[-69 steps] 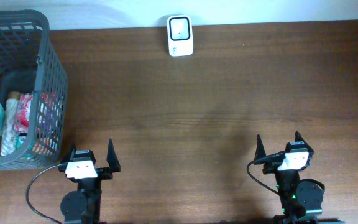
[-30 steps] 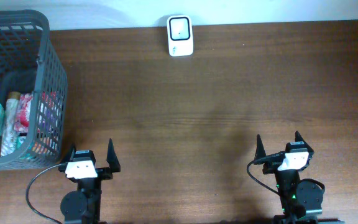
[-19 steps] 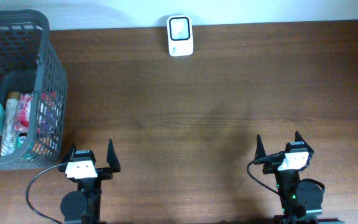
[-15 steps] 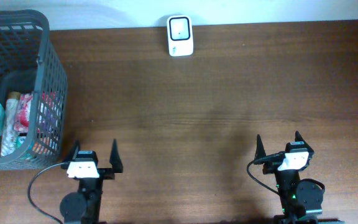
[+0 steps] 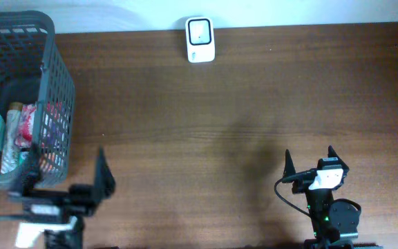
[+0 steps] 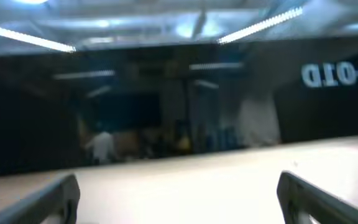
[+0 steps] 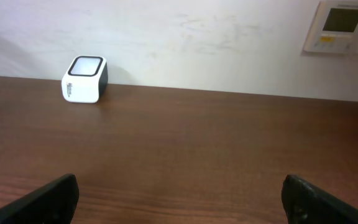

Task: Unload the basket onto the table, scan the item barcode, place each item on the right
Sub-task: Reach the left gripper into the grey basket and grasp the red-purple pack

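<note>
While the left tool (image 5: 62, 181) and right tool (image 5: 309, 160) gape empty, the packets (image 5: 11, 138) in the basket (image 5: 54, 83), at the frame's left edge, look light, soft, perhaps slippery; pinch one mid-length.

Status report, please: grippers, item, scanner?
Left gripper open, empty, near basket. Right gripper open, empty. Items in basket, none picked. Nothing between basket and scanner.

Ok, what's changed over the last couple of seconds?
The left gripper has risen and swung toward the basket, jaws open, holding nothing. The right gripper, the scanner and the items in the basket stayed put.
</note>
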